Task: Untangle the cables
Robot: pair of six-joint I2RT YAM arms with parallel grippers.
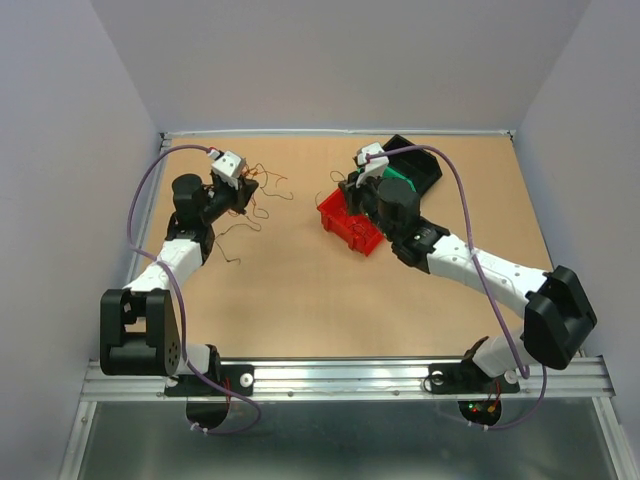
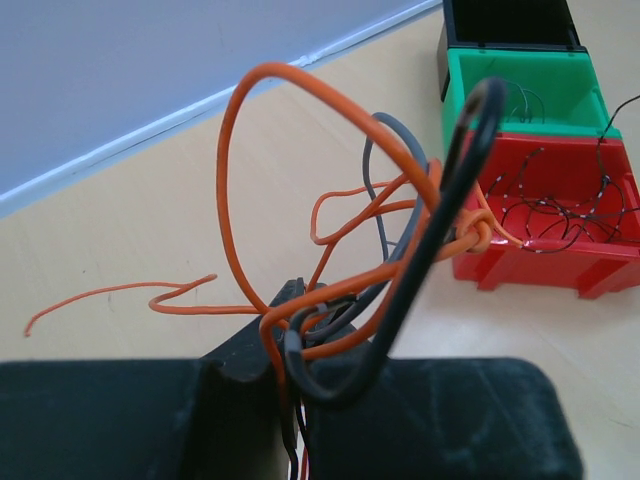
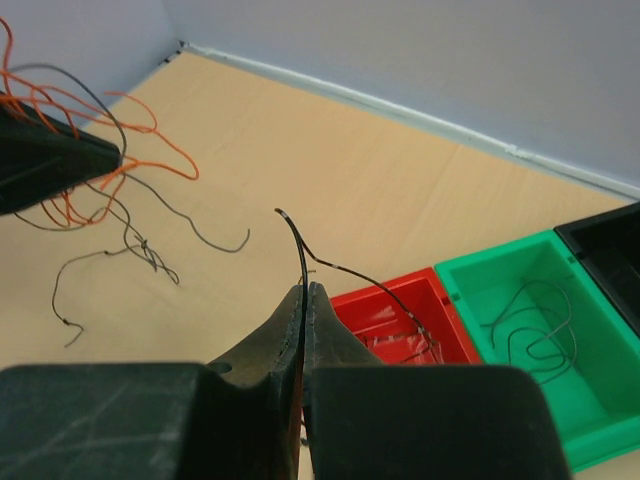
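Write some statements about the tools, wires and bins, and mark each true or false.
1. The left tool grips a tangle of orange, grey and black wires. True.
2. The right tool is open and empty. False: it is shut on a thin black wire.
3. The green bin sits between the red bin and the black bin. True.
4. The red bin holds nothing. False: dark wires lie inside it.
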